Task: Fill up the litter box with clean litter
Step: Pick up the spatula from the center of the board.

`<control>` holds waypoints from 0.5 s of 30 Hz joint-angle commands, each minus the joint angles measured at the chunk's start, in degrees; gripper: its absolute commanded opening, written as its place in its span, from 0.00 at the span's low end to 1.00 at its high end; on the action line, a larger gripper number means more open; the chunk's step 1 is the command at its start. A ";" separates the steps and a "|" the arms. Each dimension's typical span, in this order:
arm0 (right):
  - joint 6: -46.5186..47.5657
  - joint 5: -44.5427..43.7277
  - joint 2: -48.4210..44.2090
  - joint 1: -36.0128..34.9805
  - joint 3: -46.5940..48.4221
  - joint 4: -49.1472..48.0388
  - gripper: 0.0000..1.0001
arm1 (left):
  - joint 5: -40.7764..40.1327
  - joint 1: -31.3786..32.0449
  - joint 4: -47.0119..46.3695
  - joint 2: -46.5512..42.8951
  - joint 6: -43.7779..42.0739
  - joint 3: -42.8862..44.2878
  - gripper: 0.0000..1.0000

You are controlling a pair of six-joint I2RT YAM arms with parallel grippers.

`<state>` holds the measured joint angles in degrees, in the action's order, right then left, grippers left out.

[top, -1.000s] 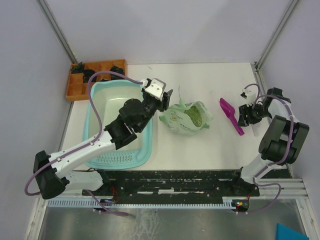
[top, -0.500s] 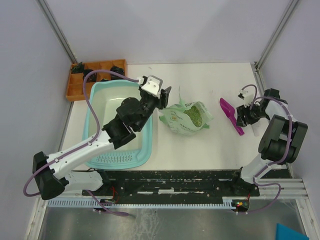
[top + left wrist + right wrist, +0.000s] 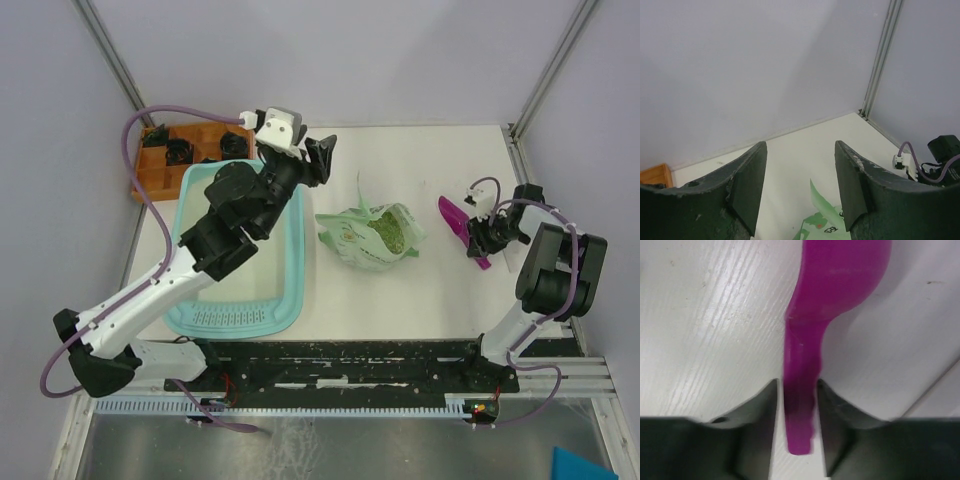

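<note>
Narrowing around the scoop (image 3: 840, 270) handle, the right hand (image 3: 796, 390) readies for scooping — grip unclear; the left hand (image 3: 800, 150), wide and empty, rises away from the bag (image 3: 370, 235).

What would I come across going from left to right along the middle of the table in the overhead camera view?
litter box → green bag → pink scoop

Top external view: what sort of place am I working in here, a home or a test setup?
Most likely a lab test cell, not a home: bare pale walls framed by aluminium posts, a plain white table, and a black mounting rail along the table's near edge.
</note>
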<state>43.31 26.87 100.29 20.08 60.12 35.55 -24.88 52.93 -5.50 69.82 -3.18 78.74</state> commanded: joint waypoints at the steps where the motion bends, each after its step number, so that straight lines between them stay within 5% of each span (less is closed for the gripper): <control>1: -2.88 -1.30 1.04 -0.30 1.11 -2.09 0.32 | 1.42 -0.47 3.87 0.94 1.70 5.37 0.65; 5: -5.50 1.42 2.12 -0.27 9.67 7.28 0.03 | 5.42 -2.18 9.77 2.48 -0.26 11.27 0.68; 10: -4.45 14.02 0.15 -0.22 28.15 28.20 0.02 | 8.22 -4.14 17.13 4.86 -0.56 18.36 0.66; 15: 2.66 28.26 3.26 -0.54 59.27 56.33 0.02 | 9.49 -5.42 17.76 3.81 -0.01 16.45 0.66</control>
<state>40.03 39.00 103.24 19.97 97.76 65.58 -17.87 48.45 9.91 74.56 -3.27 94.87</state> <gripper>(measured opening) 0.306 0.660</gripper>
